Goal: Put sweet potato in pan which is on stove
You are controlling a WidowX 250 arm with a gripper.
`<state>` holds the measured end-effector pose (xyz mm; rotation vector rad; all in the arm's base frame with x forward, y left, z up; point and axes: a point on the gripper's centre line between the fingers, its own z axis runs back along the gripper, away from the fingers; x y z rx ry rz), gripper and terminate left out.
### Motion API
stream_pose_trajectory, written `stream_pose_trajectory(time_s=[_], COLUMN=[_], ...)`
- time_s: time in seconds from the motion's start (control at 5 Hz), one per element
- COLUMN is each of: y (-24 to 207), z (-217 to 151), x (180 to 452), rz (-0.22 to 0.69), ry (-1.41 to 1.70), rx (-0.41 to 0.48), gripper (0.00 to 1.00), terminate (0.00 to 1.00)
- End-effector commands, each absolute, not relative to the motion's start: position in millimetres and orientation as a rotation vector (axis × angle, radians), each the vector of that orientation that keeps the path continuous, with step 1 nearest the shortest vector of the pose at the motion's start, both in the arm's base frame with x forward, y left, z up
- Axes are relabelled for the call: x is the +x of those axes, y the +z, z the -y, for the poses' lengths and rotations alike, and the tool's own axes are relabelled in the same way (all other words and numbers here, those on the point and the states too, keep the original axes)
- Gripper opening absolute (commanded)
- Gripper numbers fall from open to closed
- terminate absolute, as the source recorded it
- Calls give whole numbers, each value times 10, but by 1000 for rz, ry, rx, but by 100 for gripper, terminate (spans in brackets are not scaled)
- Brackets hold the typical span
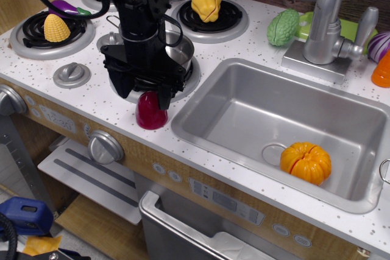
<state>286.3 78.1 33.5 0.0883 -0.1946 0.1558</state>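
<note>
The dark-red sweet potato stands upright on the white speckled stove near its front edge, just left of the sink. My black gripper is open right above it. Its fingers straddle the toy's top, and I cannot tell whether they touch it. The steel pan sits on the front right burner just behind the gripper. The arm hides most of it, and its wire handle pokes out to the back left. The pan looks empty where it shows.
A yellow corn and a purple eggplant lie on the left burner. A yellow vegetable sits on the back burner. The steel sink holds an orange pumpkin. The faucet and a green vegetable are behind it.
</note>
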Motion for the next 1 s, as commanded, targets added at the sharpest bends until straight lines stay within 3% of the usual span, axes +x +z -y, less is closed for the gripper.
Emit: stream_pose_trajectory(time_s=[0.0,0.2,0.4,0.6,0.8], y=[271,155,80,116,277], z=[-889,-875,-853,-853,-817], x=[2882,2880,2901,2921,2940], rz=[228,249,262,261,264], ry=[156,155,148,119,101], rx=[47,21,13,31,107], gripper=[100,100,0,0,0], terminate=[0,0,0,0,0])
